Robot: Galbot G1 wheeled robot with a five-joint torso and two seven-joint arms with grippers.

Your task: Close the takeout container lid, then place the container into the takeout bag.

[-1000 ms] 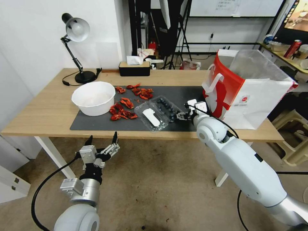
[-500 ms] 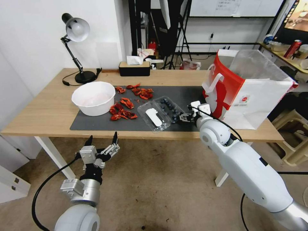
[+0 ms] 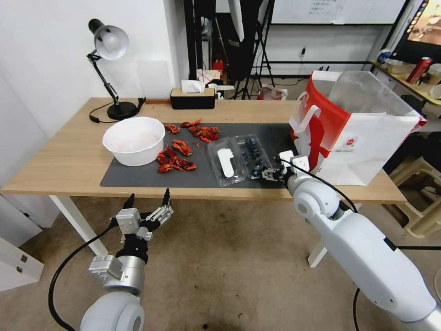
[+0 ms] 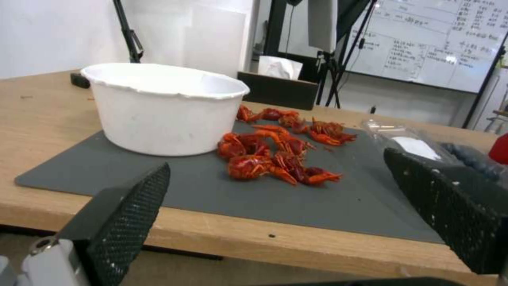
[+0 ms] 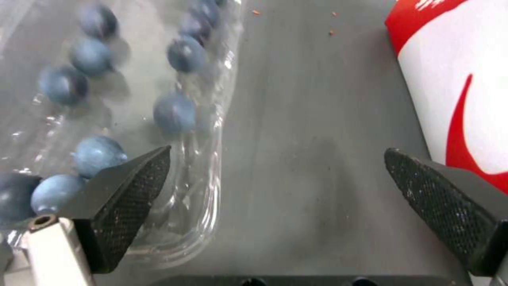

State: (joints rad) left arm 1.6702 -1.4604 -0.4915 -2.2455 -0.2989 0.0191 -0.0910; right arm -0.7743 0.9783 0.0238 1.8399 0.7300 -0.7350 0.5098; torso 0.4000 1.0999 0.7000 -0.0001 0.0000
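Lying open on the dark mat [image 3: 151, 177], the takeout container [image 3: 239, 158] shows its lid [image 3: 225, 162] at 9 o'clock of the berry half. The right gripper [image 3: 265, 174], fingers [image 5: 124, 194] spread, sits at its 5 o'clock corner. The takeout bag [image 3: 363, 138] stands at 3 o'clock on the bench [image 3: 59, 161]. The left gripper [image 3: 148, 202] is held open in front of the bench edge.

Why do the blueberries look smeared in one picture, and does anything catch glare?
In the right wrist view the berries in the takeout container look soft and smeared, while the right gripper fingers stay crisp. In the head view straight edges of the table bow slightly, and the lamp shade shines. In the left wrist view the open left gripper looms dark against the bright white bowl.
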